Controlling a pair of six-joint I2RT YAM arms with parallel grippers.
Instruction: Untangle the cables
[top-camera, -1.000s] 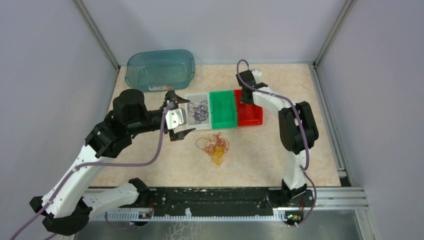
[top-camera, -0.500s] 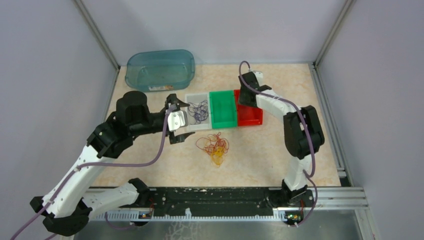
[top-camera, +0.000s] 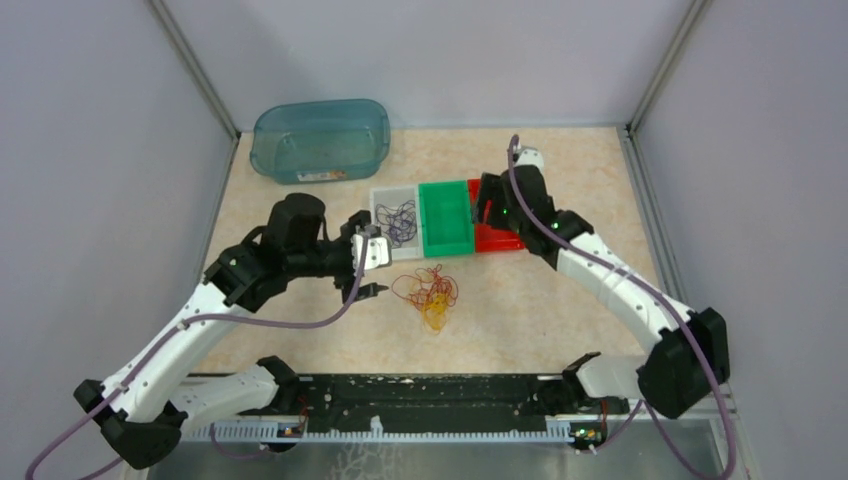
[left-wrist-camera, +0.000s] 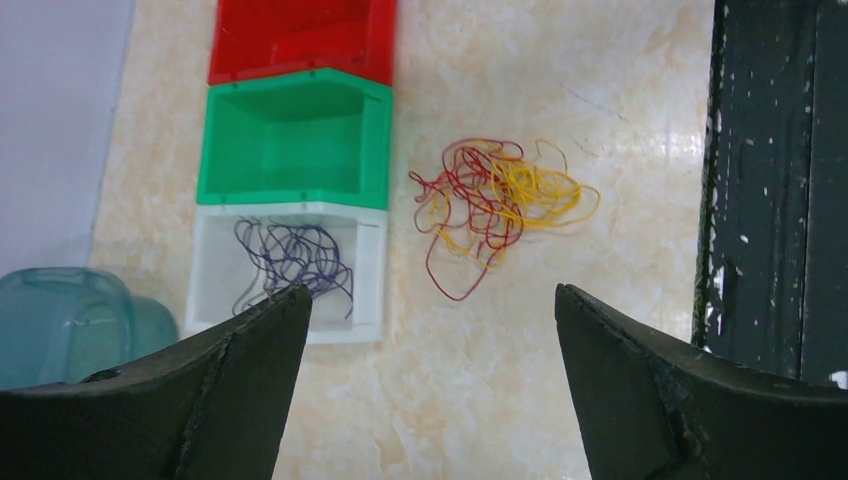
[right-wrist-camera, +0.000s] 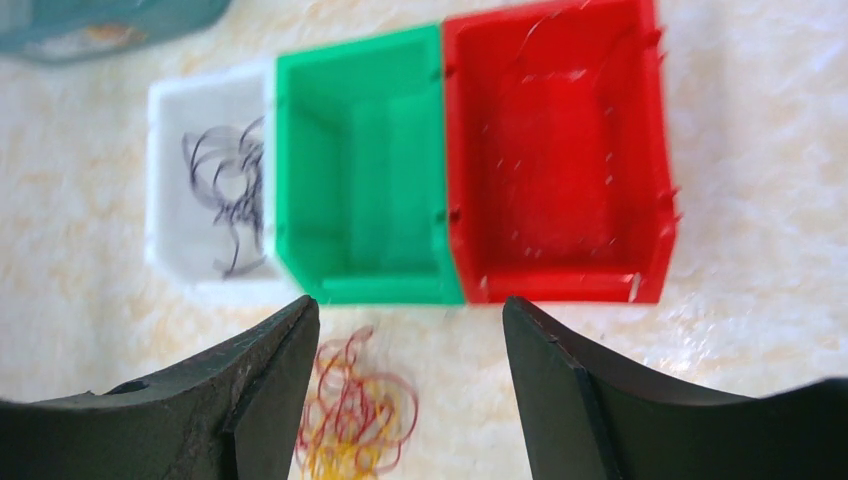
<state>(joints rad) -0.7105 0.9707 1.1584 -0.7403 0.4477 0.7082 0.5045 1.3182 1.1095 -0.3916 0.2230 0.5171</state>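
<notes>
Lying tangled on the tan table (top-camera: 520, 300), the thin curly red and yellow cables (left-wrist-camera: 495, 205) look light and floppy; we would pinch one loose red loop at the edge. Our left gripper (left-wrist-camera: 430, 300) and right gripper (right-wrist-camera: 410, 305) are spread wide, empty.

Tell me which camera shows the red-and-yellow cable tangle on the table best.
Left wrist: the red-and-yellow cable tangle lies sharp, whole and unobstructed. Top external shows it whole but small; right wrist shows it blurred, at the frame's bottom edge.

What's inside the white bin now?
Only a loose clump of dark purple cables shows in the white bin. A finger of the left end effector covers one corner.
</notes>
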